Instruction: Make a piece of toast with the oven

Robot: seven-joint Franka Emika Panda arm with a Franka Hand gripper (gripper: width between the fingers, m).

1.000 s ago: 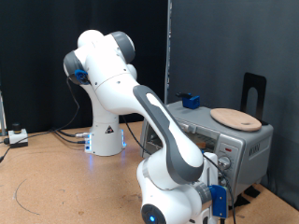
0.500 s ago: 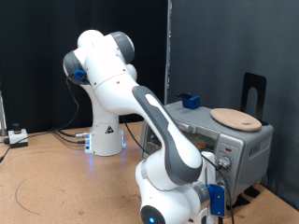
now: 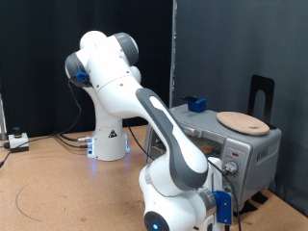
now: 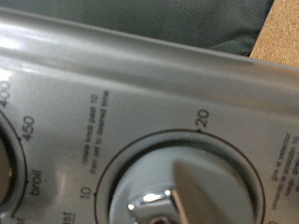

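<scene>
The silver-grey oven (image 3: 252,146) stands on the table at the exterior view's right. My gripper (image 3: 229,170) is at the oven's front knob panel, mostly hidden behind my own wrist. The wrist view is filled by that panel (image 4: 140,84), very close up. A round timer knob (image 4: 187,182) with marks 10 and 20 sits right in front of the camera. Part of a temperature knob (image 4: 7,163) marked 400, 450 and broil shows at the frame's edge. No fingers show clearly in the wrist view. The piece of toast is out of view.
A round tan wooden board (image 3: 243,122) lies on the oven's top. A small blue object (image 3: 197,103) sits at the oven's back corner. A black stand (image 3: 262,96) rises behind the oven. My white arm base (image 3: 111,135) stands further back on the table.
</scene>
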